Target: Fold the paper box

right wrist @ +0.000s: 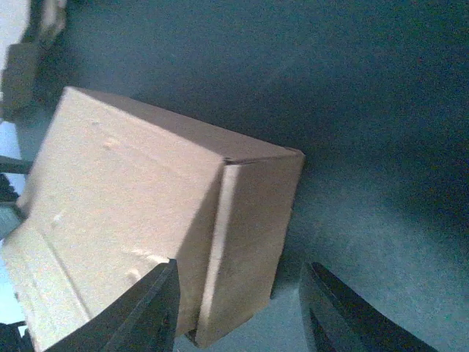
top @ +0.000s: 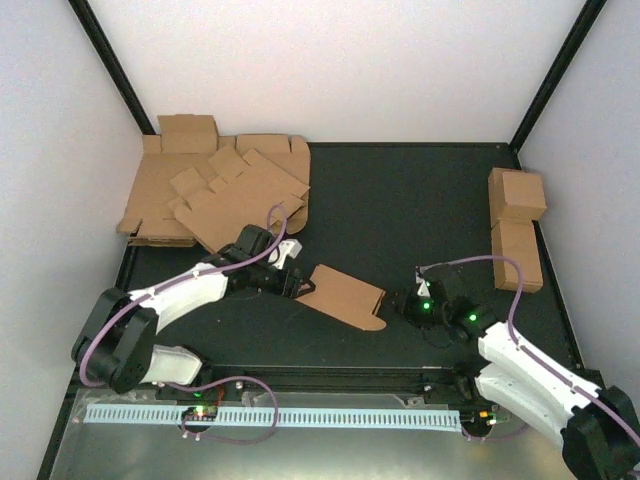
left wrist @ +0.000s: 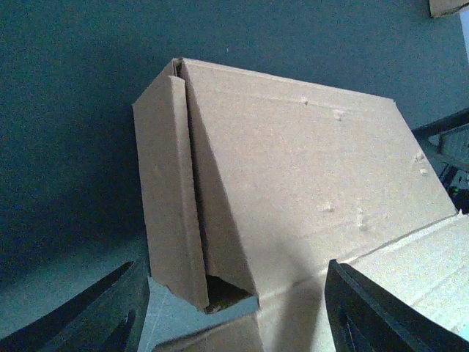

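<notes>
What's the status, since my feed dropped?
Left gripper open, right gripper open, one at each end. Paper box partly folded, lying between them. Nothing blocking.

Beyond my brown cardboard box [top: 342, 296], the black mat [top: 400, 200] lies open. Flat cardboard blanks [top: 215, 195] block the far left; 2 brown cartons [top: 516, 250] block the right.

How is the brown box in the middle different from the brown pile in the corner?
The half-folded brown cardboard box has sides folded up; the pile of flat brown cardboard sheets lies unfolded. The box is one piece; the pile is several. Both are plain brown cardboard.
</notes>
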